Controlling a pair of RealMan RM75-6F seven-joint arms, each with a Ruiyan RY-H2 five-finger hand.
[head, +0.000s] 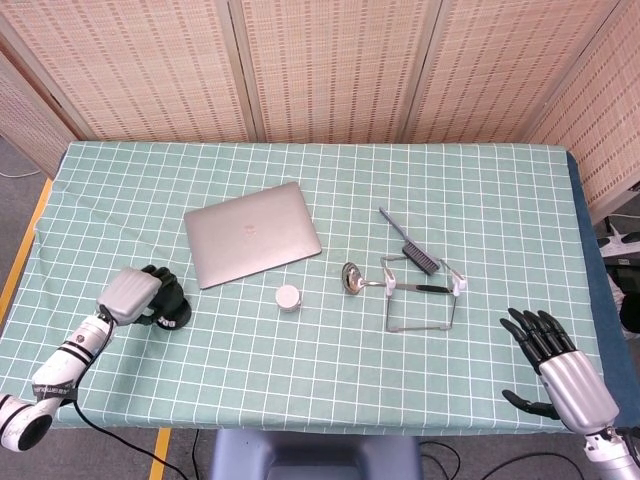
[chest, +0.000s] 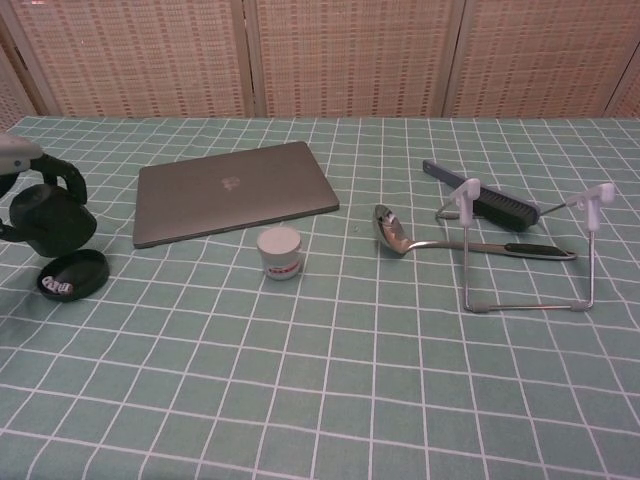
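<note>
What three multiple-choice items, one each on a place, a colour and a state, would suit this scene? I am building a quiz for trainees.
1. Where does the small white jar stand?
A. On the laptop
B. On the cloth, in front of the laptop
C. Inside the wire stand

2. What colour is the laptop?
A. Grey
B. Red
C. White

3. What is the left hand doing?
A. Lying flat on the table
B. Holding the ladle
C. Holding a dark dome-shaped cover above its dish

Answers:
1 B, the jar sits on the cloth just off the edge of the laptop.
2 A, its lid is plain grey.
3 C, the left hand grips the cover, clear of the dish.
</note>
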